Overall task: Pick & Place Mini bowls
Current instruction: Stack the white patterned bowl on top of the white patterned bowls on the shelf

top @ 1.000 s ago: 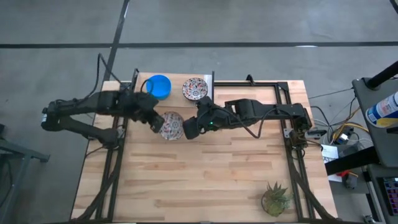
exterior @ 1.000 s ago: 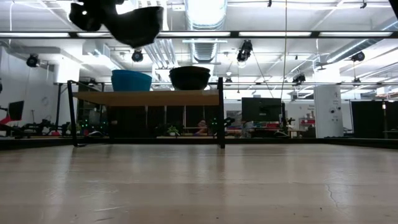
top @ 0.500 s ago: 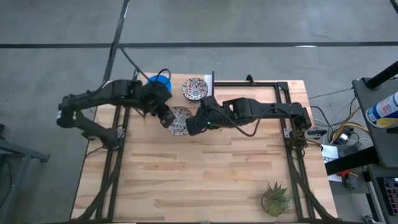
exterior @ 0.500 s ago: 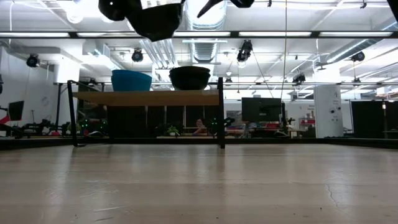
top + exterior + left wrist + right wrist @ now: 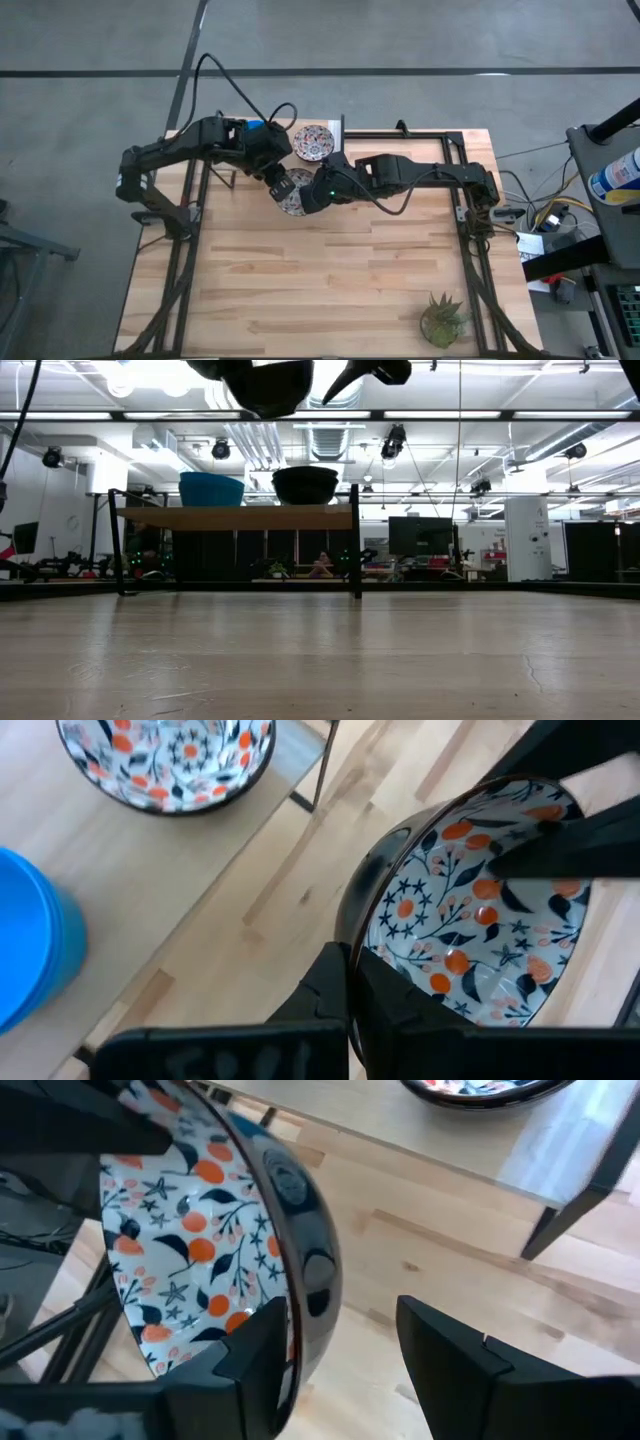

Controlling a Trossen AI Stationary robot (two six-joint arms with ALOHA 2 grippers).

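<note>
A white bowl with an orange and dark blue pattern [image 5: 291,190] hangs in the air just in front of the shelf [image 5: 340,128], tilted on its side. My left gripper [image 5: 272,183] is shut on it. My right gripper [image 5: 308,196] is open on its opposite side, with one finger inside the bowl [image 5: 190,1250] and one outside the dark wall. In the low view the bowl [image 5: 270,380] is high above the table. On the shelf stand a second patterned bowl [image 5: 313,142] and a blue bowl [image 5: 30,940], the latter mostly hidden under my left arm in the high view. My left gripper pinches the bowl's rim [image 5: 352,955], one finger inside and one on the dark outer wall, coming from the table's left. The bowl is lifted clear and tilted, its opening facing partly sideways. My right gripper straddles the opposite rim [image 5: 300,1295]; whether a finger touches it I cannot tell.
The shelf is a raised wooden board on a black frame [image 5: 355,540] at the table's far edge. A small potted plant [image 5: 443,318] stands at the near right corner. The wooden table top [image 5: 330,270] in front of the arms is bare.
Both grippers have moved with the bowl toward the far edge and a little right, closer to the shelf. The bowl has risen slightly in the low view and stays between the two grippers. My left arm now covers most of the blue bowl.
</note>
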